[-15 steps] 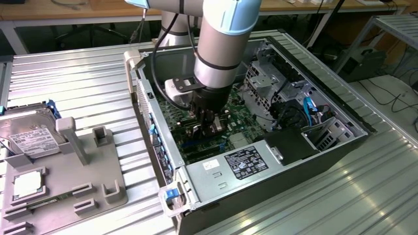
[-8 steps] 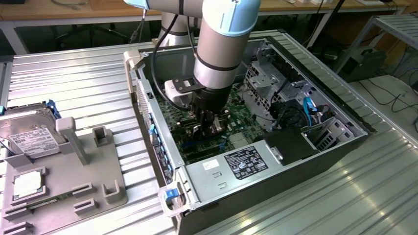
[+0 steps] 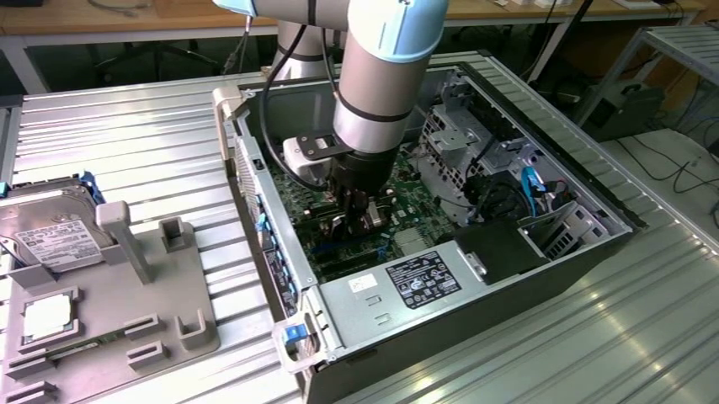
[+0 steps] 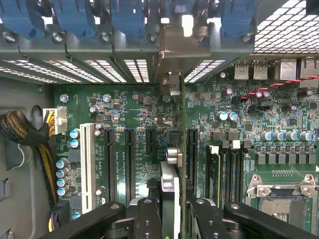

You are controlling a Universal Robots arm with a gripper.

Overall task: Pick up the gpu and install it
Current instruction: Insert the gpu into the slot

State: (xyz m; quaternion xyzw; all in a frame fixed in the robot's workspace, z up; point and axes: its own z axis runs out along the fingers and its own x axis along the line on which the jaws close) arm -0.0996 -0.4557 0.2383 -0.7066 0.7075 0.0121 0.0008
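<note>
The gripper [image 4: 171,211] was closed on the gpu [image 4: 175,164] — its fingers [image 4: 147,219] pinched the card's top edge from both sides, only partly apart (the card is thin). The card hung edge-on straight below the gripper, down inside the computer case [image 3: 584,189], its long axis running away from the wrist toward the case's rear wall. Its metal end bracket [image 4: 182,52] stood against the vented slot covers [image 4: 109,69] there — beneath it lay the motherboard [image 4: 134,114], card slots alongside.
</note>
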